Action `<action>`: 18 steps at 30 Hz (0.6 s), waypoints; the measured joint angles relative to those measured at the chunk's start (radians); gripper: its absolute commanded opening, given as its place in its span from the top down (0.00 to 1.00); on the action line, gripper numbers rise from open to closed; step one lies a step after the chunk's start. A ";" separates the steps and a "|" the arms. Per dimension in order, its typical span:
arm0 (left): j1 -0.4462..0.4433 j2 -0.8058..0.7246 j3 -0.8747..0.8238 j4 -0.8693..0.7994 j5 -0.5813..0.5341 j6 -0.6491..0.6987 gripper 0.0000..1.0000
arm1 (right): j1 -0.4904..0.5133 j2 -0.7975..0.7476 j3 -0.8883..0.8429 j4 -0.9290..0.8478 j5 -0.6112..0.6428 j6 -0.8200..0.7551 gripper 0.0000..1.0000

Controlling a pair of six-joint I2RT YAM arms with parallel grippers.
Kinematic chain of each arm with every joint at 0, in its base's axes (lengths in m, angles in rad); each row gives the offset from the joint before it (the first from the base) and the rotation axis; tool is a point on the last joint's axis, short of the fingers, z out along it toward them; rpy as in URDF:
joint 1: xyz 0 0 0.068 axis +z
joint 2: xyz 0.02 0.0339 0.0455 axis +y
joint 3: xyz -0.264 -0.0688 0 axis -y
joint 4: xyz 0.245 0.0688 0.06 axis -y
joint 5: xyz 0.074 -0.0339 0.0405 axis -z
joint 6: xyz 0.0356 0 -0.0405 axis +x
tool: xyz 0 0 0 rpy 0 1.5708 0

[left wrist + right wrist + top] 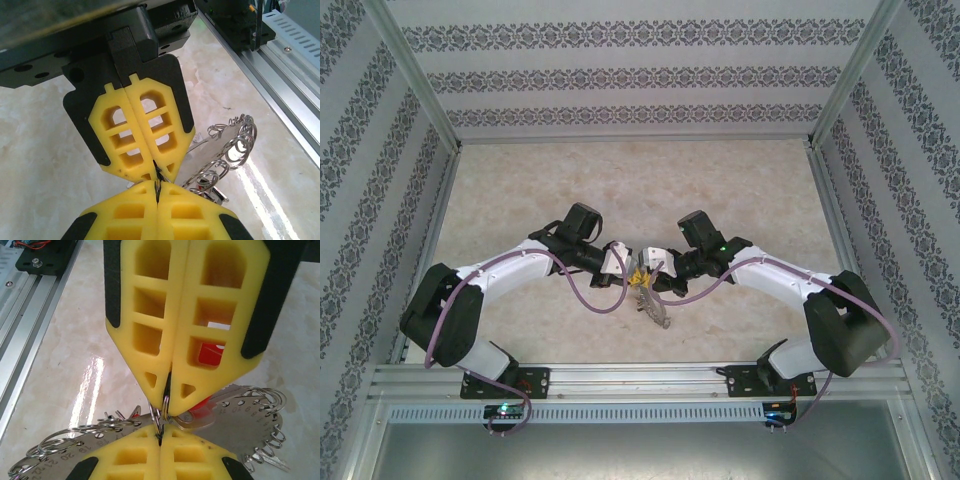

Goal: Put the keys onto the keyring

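My two grippers meet tip to tip over the middle of the table, left gripper [626, 264] facing right gripper [656, 266]. The keyring [653, 308], a silvery numbered plate strung with coiled wire rings [232, 147], hangs below them. In the right wrist view my right gripper [160, 437] is shut on a thin wire ring of the keyring [260, 427]. Just above it, my left gripper [167, 407] is shut on a small ring at the head of a red-tagged key [202, 410]. The left wrist view shows the left gripper [157, 192] and right gripper [158, 169] both shut, with wire between them.
An aluminium rail [640, 378] runs along the near edge, also seen as the rail [285, 80] and the rail [30, 325]. Patterned walls [380, 150] and frame posts enclose the marble tabletop [640, 190]. Purple cables [585, 295] loop under both wrists.
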 measured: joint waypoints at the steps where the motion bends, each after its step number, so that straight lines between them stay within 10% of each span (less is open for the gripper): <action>1: -0.003 -0.001 -0.002 0.000 -0.005 0.000 1.00 | 0.000 0.000 0.000 -0.001 0.000 0.000 1.00; 18: -0.010 -0.003 -0.024 0.001 -0.047 0.004 1.00 | 0.000 0.004 0.000 -0.004 0.019 0.001 1.00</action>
